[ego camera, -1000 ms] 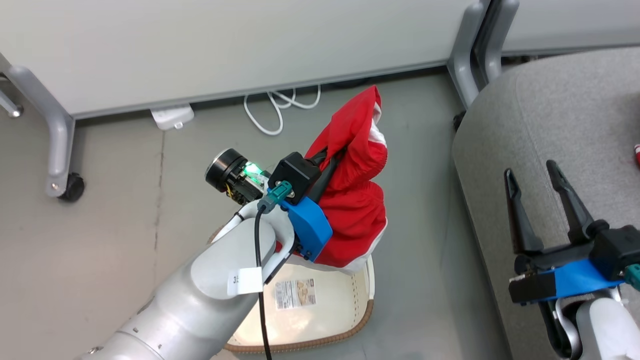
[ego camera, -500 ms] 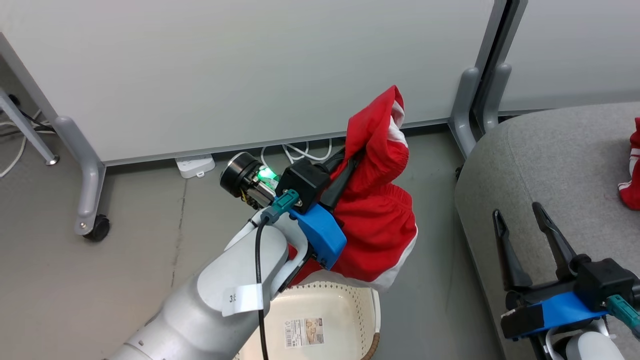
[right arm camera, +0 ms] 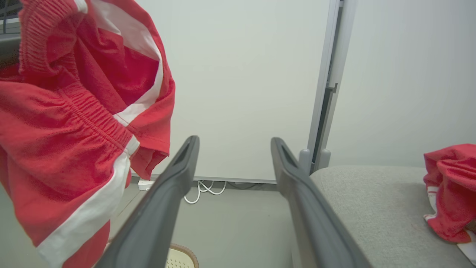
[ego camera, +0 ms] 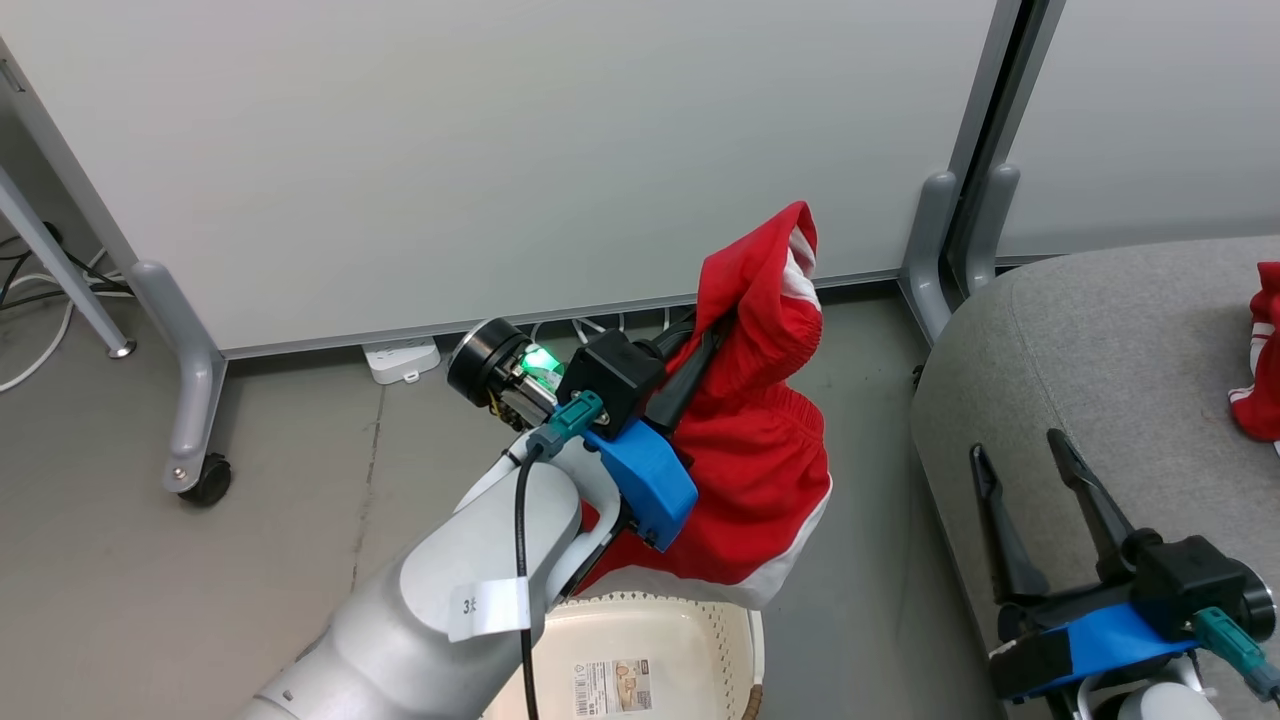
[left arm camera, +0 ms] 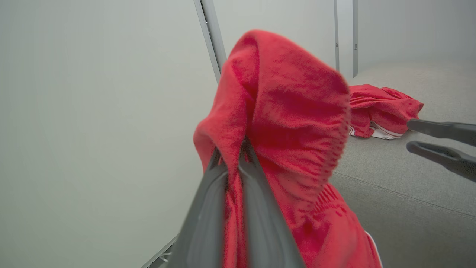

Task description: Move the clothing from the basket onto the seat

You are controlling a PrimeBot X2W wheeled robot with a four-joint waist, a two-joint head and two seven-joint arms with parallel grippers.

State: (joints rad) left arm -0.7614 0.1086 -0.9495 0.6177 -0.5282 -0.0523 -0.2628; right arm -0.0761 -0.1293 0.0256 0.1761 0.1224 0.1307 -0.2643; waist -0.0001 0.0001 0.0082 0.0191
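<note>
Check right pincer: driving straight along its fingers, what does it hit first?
Right pincer would probably reach the white partition panel first; nothing nearer shows. The hanging red garment sits left of that line, the seat lower right. Depth unclear.

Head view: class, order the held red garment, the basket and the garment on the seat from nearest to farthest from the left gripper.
1. Held red garment, pinched in the left gripper.
2. Basket, below it.
3. Second garment, far right on the seat.
</note>
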